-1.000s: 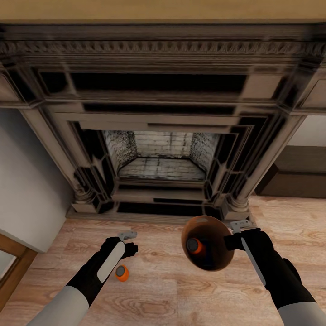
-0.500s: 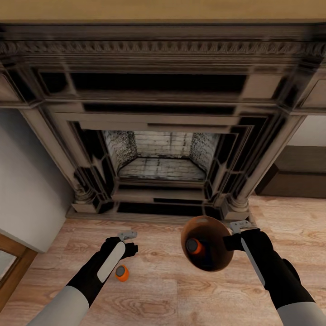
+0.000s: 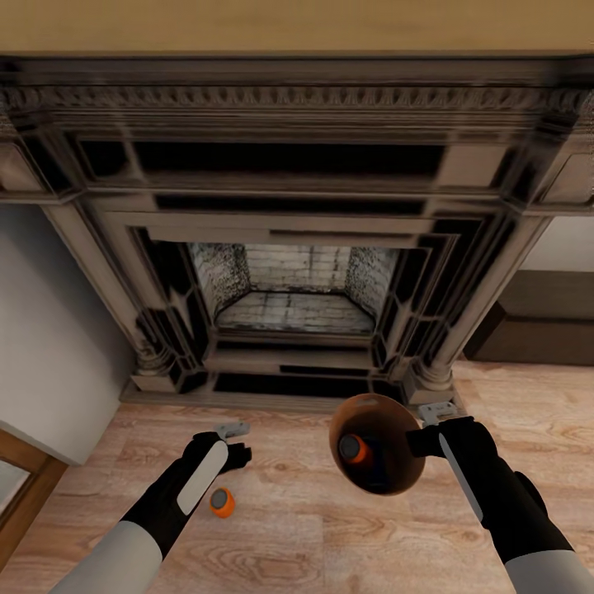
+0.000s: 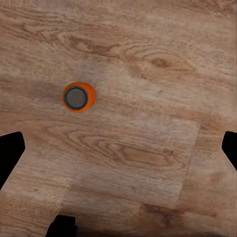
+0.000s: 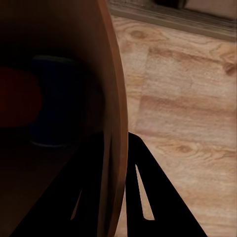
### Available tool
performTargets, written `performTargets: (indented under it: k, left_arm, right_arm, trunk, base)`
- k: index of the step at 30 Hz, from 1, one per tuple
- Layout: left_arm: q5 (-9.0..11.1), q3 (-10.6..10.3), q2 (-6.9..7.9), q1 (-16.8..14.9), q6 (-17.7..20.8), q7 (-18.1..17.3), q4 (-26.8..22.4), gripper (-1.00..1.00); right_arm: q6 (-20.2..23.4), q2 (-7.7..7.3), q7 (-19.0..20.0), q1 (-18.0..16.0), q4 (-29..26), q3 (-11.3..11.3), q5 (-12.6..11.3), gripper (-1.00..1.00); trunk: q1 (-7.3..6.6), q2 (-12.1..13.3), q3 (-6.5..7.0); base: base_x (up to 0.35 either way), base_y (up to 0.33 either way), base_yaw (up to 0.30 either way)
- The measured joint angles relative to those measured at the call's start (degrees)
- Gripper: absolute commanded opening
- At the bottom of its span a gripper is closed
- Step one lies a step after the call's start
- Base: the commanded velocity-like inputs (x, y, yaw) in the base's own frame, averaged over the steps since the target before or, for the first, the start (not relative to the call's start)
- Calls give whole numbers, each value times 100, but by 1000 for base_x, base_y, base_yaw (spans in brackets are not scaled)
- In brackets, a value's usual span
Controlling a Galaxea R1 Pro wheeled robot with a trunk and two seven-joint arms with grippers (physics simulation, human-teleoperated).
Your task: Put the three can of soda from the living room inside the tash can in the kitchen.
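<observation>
One orange soda can (image 3: 221, 502) (image 4: 78, 97) stands upright on the light wood floor in front of the fireplace. My left gripper (image 3: 237, 442) (image 4: 118, 150) hovers above it, open, with the can off to one side of the gap between the fingers. My right gripper (image 3: 431, 426) (image 5: 116, 197) is shut on the rim of the copper-brown trash can (image 3: 378, 444) (image 5: 111, 98), held tilted above the floor. Inside the bin lie another orange can (image 3: 355, 448) (image 5: 17, 103) and the blue can (image 3: 381, 467) (image 5: 54, 98), dim in the dark interior.
The dark carved fireplace (image 3: 293, 247) rises straight ahead, its base close beyond both grippers. A grey wall (image 3: 49, 346) and a wood-framed glass door (image 3: 21, 478) lie at the left. A dark low piece of furniture (image 3: 536, 330) stands at the right.
The view of the fireplace and floor has slid slightly downward, so the camera moved. Both arms and the bin keep their places relative to each other, but the floor can has shifted slightly down the picture.
</observation>
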Motion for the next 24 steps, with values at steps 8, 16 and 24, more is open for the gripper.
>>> performTargets:
  k: [8,16,24]
  left_arm:
    - [-6,-21,-7,-4,-19,-9,371,100]
    - [-13,-25,-9,-5,-21,-10,425,100]
    - [-16,-36,-9,-5,-22,-10,431,100]
  right_arm:
    - [0,0,1,0,0,-1,-4,-100]
    - [0,0,1,0,0,-2,-4,-100]
    - [0,0,0,0,0,-2,-3,-100]
  trunk:
    - [0,0,74]
    - [0,0,148]
    - [0,0,223]
  base:
    - [0,0,0]
    - [0,0,0]
    - [0,0,0]
